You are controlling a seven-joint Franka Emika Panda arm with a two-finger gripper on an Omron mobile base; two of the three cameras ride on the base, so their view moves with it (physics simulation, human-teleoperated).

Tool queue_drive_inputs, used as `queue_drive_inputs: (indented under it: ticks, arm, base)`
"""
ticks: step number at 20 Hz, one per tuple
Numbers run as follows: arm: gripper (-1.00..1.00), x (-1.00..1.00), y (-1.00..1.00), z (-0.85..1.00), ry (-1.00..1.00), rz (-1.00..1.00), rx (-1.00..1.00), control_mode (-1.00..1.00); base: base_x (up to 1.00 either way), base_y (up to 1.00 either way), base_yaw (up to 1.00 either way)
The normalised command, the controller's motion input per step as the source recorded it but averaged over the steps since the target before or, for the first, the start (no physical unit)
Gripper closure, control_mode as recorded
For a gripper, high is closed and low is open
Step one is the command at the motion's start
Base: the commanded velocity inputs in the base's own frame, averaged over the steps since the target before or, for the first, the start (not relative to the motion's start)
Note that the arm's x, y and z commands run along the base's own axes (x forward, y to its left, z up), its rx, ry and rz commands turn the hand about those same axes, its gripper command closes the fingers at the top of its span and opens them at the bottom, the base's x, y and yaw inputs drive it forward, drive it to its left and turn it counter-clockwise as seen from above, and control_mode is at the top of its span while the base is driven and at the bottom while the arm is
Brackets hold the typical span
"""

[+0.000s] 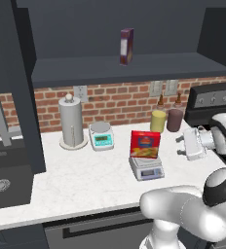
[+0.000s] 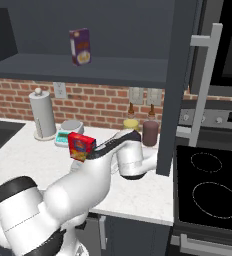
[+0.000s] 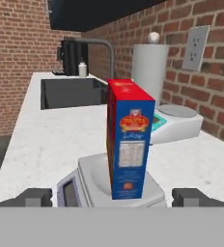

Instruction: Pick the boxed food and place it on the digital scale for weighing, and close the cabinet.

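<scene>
Hand view: red boxed food (image 3: 128,140) upright on digital scale (image 3: 150,190), beyond spread fingertips (image 3: 35,197), gripper (image 3: 114,198) open and touching nothing. Teal-and-white scale (image 3: 179,123) and paper towel roll (image 3: 150,67) at 1 o'clock of box. Left base view: charcoal cabinet (image 1: 129,70) open, purple box (image 1: 126,46) on its shelf at 12 o'clock.

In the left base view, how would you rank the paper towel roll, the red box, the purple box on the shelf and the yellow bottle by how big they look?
1. Paper towel roll, clearly largest.
2. Boxed food, standing on the digital scale.
3. Purple box and yellow bottle: too alike to rank, and both sit farther back.
</scene>
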Motion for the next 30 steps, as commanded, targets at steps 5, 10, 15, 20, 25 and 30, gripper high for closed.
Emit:
queue_drive_inputs:
  ticks: [5, 10, 15, 20, 25, 30]
  arm:
    - [-1.00, -1.00, -0.06, 0.32, -0.32, -0.03, 0.05, -1.00]
    - [-1.00, -0.96, 0.54, 0.63, -0.37, -0.07, 0.00, -1.00]
    - [-1.00, -0.51, 0.65, 0.89, -0.34, -0.30, 0.00, -1.00]
    - [-1.00, -0.34, 0.64, 0.96, -0.26, -0.57, 0.00, -1.00]
    - [-1.00, -0.52, 0.02, 0.96, -0.08, -0.64, 0.01, -1.00]
    - [-1.00, -0.77, -0.58, 0.57, 0.00, -0.54, 0.10, -1.00]
  base:
    - [0.00, 0.00, 0.00]
    - [0.00, 0.00, 0.00]
    - [0.00, 0.00, 0.00]
    - [0.00, 0.00, 0.00]
    - [0.00, 0.00, 0.00]
    - [0.00, 0.00, 0.00]
